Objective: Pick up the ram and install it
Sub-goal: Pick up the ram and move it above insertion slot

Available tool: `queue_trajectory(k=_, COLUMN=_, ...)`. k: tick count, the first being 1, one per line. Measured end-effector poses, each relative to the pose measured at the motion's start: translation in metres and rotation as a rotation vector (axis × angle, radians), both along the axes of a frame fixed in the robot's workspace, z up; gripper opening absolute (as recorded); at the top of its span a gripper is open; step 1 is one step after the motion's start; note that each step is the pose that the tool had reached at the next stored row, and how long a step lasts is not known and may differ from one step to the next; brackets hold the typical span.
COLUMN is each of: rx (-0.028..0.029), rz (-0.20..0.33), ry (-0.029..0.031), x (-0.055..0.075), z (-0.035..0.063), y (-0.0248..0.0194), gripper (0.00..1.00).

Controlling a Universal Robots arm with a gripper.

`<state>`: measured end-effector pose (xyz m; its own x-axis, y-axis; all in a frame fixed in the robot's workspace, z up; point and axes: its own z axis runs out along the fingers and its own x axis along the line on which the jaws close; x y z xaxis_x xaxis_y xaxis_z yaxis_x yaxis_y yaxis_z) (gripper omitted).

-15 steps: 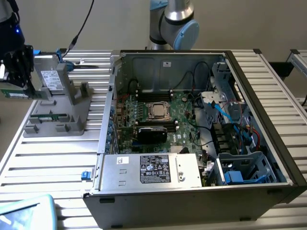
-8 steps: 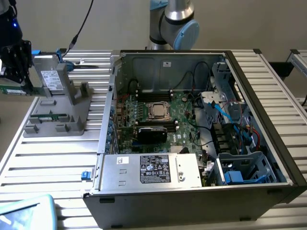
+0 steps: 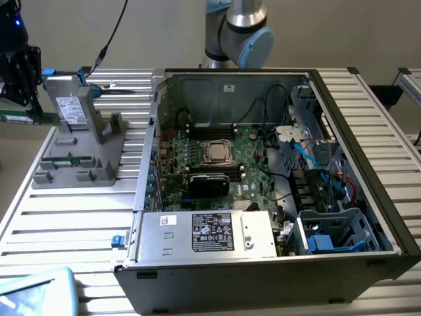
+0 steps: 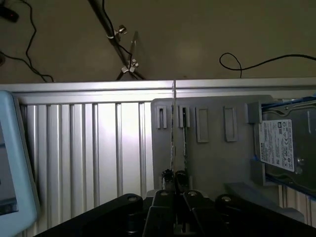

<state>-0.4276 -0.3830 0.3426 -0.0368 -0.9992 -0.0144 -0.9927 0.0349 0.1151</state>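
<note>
A ribbed metal table (image 3: 66, 217) stands over a dull brown floor (image 4: 187, 34) strewn with black cables (image 4: 276, 59).

Gripper (image 4: 174, 177) at ext. view's far left, jaws clamped shut.

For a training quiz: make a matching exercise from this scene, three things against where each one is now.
Things:
1. thin green ram stick
2. grey boxy drive with white sticker
3. square silver processor

Places:
A. middle of the green motherboard
B. between the fingers of the black gripper, shut on it
C. resting on the grey plastic holder

Pairs: 1-B, 2-C, 3-A
</note>
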Motion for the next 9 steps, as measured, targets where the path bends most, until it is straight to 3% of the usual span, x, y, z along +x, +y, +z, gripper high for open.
queue_trajectory(k=3, rx=0.0, rz=0.0, ry=0.0073, x=0.002, z=0.0077, y=0.0, gripper=0.13)
queue_trajectory(k=9, rx=0.0001, rz=0.0, ry=0.0142, x=0.009, z=0.0191, y=0.0, gripper=0.13)
